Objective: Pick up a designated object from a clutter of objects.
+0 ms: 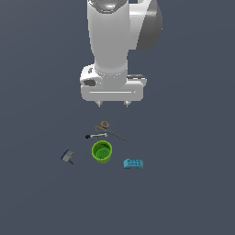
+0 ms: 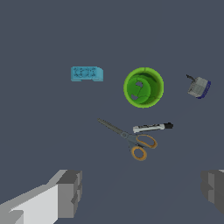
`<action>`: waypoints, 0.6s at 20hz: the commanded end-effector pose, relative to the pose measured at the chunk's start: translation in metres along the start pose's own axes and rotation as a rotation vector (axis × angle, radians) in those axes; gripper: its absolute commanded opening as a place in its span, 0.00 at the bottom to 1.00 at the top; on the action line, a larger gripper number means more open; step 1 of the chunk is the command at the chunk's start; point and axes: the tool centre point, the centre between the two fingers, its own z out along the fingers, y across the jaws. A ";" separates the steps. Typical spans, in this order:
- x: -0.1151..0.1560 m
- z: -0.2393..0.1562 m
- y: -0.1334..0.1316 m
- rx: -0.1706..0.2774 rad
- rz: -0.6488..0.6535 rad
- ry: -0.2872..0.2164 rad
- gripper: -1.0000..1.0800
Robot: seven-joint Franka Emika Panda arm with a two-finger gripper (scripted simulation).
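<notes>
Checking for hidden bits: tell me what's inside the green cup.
The green cup stands upright and open. The wrist view shows only grey and dark patches on its floor; whether they are objects or markings cannot be told. Nothing covers its mouth.

cup (image 1: 102, 152) between blocky piece (image 1: 68, 157) and rectangular block (image 1: 133, 163)

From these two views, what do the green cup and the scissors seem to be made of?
Green cup: probably plastic; uniform bright green, matte, no glint. Scissors: blades look like grey metal, thin and dull; handles look like orange plastic loops. These are simulator renders, so the materials are only a guess from colour.
</notes>
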 end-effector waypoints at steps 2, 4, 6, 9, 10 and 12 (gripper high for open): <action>0.000 0.000 0.000 0.000 -0.001 0.000 0.96; -0.001 0.000 0.001 -0.002 -0.006 -0.003 0.96; -0.002 0.000 0.002 -0.006 -0.016 -0.007 0.96; -0.004 -0.001 0.004 -0.013 -0.034 -0.015 0.96; -0.004 -0.001 0.005 -0.014 -0.038 -0.017 0.96; -0.004 -0.001 0.005 -0.015 -0.040 -0.018 0.96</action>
